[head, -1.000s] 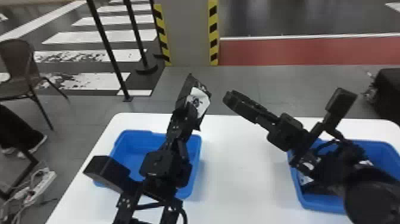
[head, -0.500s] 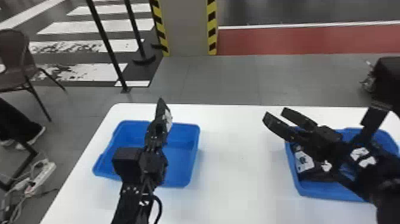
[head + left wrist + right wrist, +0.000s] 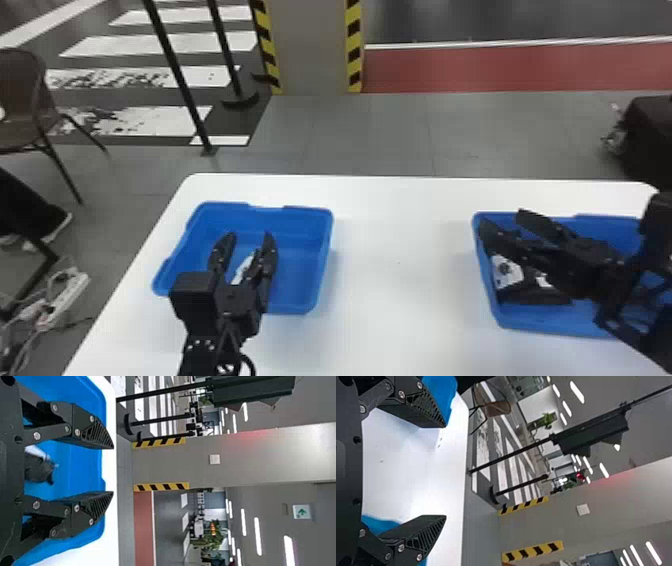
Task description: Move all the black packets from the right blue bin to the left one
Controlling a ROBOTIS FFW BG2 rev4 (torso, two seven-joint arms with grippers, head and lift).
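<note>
Over the left blue bin (image 3: pixel 325 265) my left gripper (image 3: pixel 248 236) stands open. Between and behind its spread fingers a packet with a white part (image 3: pixel 243 270) shows against the bin. The left wrist view has the open gripper (image 3: pixel 113 470) and the dark packet (image 3: pixel 39 470) low between the fingers, over blue. My right gripper (image 3: pixel 501 218) is open above the left part of the right blue bin (image 3: pixel 545 326), where black packets with white labels (image 3: pixel 535 294) lie, partly hidden by the arm. In the right wrist view that gripper (image 3: pixel 445 471) has nothing between its fingertips.
Both bins stand on a white table (image 3: pixel 395 280), with a stretch of tabletop between them. Beyond the table are a pillar (image 3: pixel 315 45), a chair (image 3: pixel 22 100) and a dark object (image 3: pixel 650 135) on the floor. A power strip (image 3: pixel 62 300) lies at left.
My left gripper has opened and come down over the left bin; the packet it held is now lower between its fingers. My right gripper has moved rightward, over the right bin. The head view has shifted.
</note>
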